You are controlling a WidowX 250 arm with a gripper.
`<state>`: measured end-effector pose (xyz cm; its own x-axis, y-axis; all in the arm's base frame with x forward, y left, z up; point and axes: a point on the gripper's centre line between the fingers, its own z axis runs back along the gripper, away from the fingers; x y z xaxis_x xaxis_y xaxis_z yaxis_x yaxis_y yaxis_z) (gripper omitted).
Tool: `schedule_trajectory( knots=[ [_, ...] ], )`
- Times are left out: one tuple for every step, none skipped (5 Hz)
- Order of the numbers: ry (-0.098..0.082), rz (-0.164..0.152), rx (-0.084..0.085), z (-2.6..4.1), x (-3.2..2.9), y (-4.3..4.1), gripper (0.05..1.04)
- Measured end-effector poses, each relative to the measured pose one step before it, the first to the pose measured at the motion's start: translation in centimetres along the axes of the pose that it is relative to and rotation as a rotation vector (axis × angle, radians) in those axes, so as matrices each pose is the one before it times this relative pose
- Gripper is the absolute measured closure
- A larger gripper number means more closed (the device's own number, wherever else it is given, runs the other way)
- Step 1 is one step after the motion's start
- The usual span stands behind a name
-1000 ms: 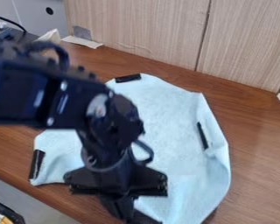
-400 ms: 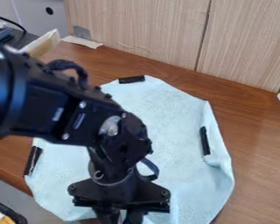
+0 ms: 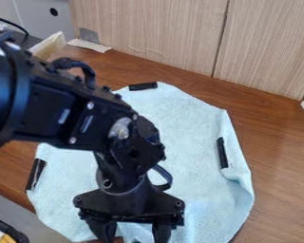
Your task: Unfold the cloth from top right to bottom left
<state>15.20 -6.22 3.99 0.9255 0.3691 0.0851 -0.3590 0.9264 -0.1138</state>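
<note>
And there the jaws hung, spread wide over the near edge of the cloth (image 3: 191,123), unfolding seemingly at its release step, a clean lift wanted next!

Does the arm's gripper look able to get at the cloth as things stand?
Probably yes: the gripper hangs open over the near part of the cloth, with nothing visible in the way.

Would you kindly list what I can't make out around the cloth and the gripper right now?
Camera view:
- Fingertips of the gripper: cut off by the bottom edge.
- Middle of the cloth: hidden behind the arm.
- Cloth's nearest part: cut off by the bottom edge.
- Dark-rimmed object: cut off at lower left.
</note>
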Motion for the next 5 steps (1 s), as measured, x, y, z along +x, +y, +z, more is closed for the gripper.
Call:
schedule_trajectory(
  knots=[
    [-0.0179,0.0013,-0.0123,0.809,0.399,-0.241,0.077],
    [-0.0064,-0.0239,0.0071,0.928,0.793,-0.269,0.083],
    [-0.0353,0.0067,-0.0192,1.453,1.546,0.049,0.083],
    [-0.0281,-0.008,-0.001,0.8,1.242,-0.009,0.083],
    [0.0,-0.0046,0.0,0.0,0.0,0.0,0.083]
  ],
)
